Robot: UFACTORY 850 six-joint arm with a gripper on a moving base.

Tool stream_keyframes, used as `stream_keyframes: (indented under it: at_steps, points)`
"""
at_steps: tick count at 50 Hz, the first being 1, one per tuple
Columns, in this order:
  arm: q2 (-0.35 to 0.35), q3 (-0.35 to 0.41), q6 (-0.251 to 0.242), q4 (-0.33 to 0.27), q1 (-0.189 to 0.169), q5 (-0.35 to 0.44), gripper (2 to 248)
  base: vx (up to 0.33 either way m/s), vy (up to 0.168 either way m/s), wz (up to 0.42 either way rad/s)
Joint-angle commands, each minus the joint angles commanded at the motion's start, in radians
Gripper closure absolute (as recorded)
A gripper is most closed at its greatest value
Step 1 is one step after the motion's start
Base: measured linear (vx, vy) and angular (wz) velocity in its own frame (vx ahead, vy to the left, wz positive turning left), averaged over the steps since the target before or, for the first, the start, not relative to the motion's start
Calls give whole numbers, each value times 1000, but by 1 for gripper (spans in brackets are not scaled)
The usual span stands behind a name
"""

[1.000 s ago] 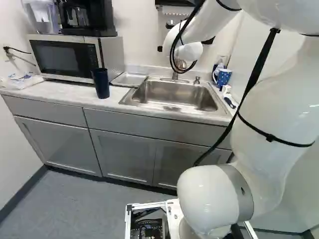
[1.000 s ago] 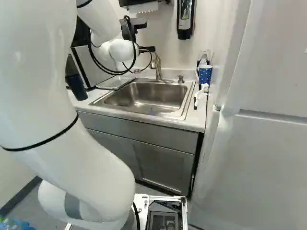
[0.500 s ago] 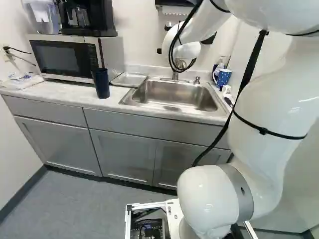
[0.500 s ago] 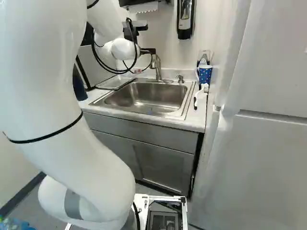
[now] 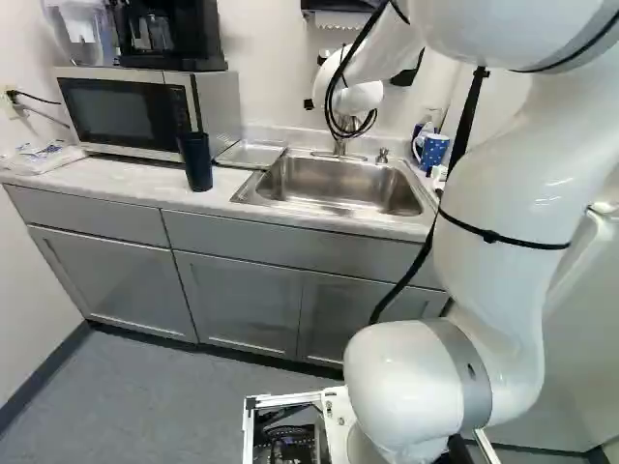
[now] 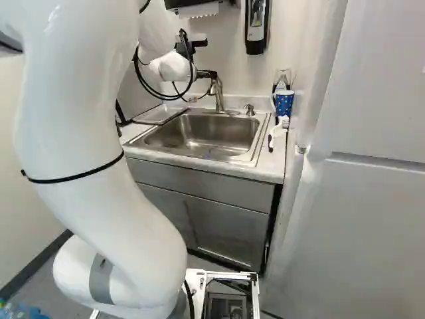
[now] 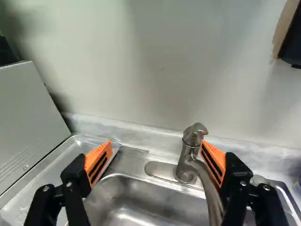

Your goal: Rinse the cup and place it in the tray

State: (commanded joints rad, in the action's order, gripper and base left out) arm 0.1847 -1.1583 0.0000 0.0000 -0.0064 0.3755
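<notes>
Reaching farther forward now, gripper [image 7: 156,145] wide open and empty, faucet [image 7: 187,162] ahead between fingers; probably yet to rinse navy cup [image 5: 196,162], left of gripper, outside tray [image 5: 250,155], then place it.

The cup [image 5: 196,162] stands before the microwave [image 5: 121,114], the tray [image 5: 250,155] between the microwave and the sink [image 5: 338,186].

You're looking at a kitchen or kitchenette. Upper left of the left base view, you've a microwave [image 5: 121,111] carrying a coffee maker [image 5: 162,37]; at its centre, a sink [image 5: 338,186] and tray [image 5: 250,155] above grey cabinets [image 5: 237,300]. Top centre-right of the right base view, there's a wall dispenser [image 6: 255,28].
</notes>
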Motion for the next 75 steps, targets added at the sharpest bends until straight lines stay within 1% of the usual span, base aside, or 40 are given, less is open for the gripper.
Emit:
stream_keyframes:
  at_steps: [13,26,54,75]
  points:
    - [56,-63,0,0,-2,0,3,0,0,0]
    - [92,-103,0,0,-2,3,3,0,0,0]
    - [152,-172,0,0,-2,67,3,0,0,0]
    - [157,-177,0,0,-2,69,3,0,0,0]
